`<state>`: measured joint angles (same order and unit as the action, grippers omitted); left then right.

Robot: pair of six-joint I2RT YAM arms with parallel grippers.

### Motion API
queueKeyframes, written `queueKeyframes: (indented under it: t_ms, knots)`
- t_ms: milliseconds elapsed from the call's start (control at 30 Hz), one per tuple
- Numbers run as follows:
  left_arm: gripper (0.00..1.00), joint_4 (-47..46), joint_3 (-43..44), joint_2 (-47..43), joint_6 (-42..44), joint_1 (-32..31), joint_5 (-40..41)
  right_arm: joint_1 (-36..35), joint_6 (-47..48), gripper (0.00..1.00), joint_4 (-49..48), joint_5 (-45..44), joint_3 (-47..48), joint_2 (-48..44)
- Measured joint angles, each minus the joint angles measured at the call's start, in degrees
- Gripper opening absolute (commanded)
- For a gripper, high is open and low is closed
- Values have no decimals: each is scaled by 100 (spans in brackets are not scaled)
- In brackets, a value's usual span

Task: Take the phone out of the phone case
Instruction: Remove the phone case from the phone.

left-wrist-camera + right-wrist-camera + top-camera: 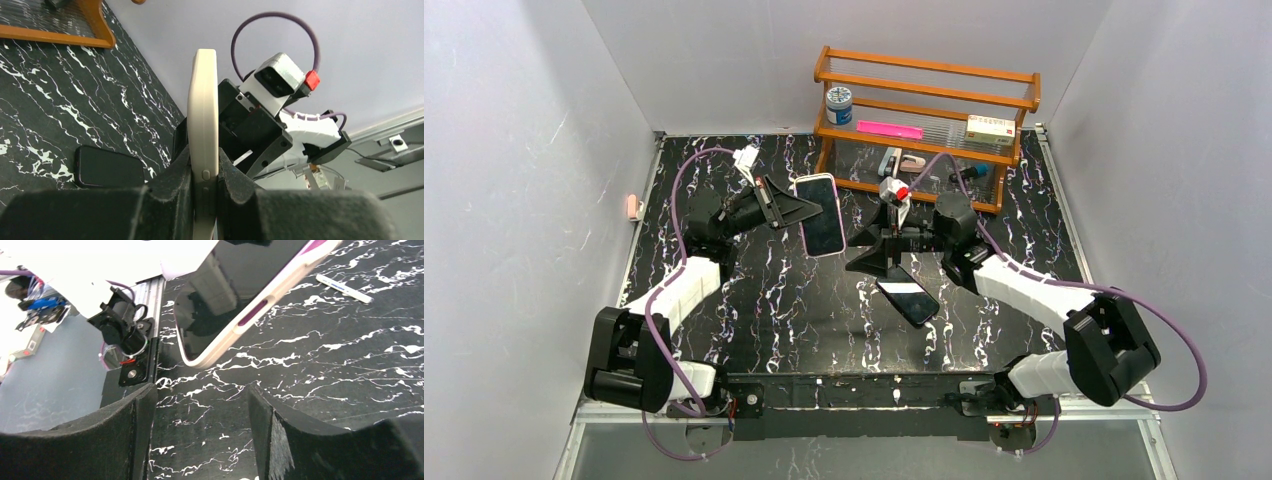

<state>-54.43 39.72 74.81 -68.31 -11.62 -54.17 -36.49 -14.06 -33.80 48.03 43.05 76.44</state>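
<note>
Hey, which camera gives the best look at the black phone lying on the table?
The top external view: the black phone lies flat on the table, almost its whole outline showing. The left wrist view catches only part of it, at a low angle. The right wrist view does not show it.

Nothing here can be read. On the wooden rack [924,70] at 12 o'clock on the desk [804,300], a small jar [838,104] has a blue-and-white label. A pale box [990,128] at about 1 o'clock has some red printing. Both are too small and blurred to make out any letters or numbers.
</note>
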Motion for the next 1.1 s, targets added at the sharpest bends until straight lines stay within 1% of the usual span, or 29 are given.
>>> queueKeyframes:
  t_ms: [267, 567, 667, 867, 1000, 1100]
  knots:
    - [0, 94, 33, -2, 363, -2, -400, -7, 59, 64, 210, 730, 415, 284]
    - [0, 109, 35, -50, 426, -83, -481, -153, 28, 51, 214, 1003, 658, 564]
    - [0, 109, 37, -83, 422, -98, -481, -155, 0, 40, 190, 1054, 682, 623]
    - [0, 79, 39, -125, 398, -125, -490, -144, -22, 13, 256, 1228, 826, 798]
    - [0, 79, 39, -142, 391, -127, -501, -142, 28, 2, 304, 1346, 892, 848]
    - [0, 83, 39, -144, 330, -127, -496, -142, 190, 1, 350, 1351, 894, 848]
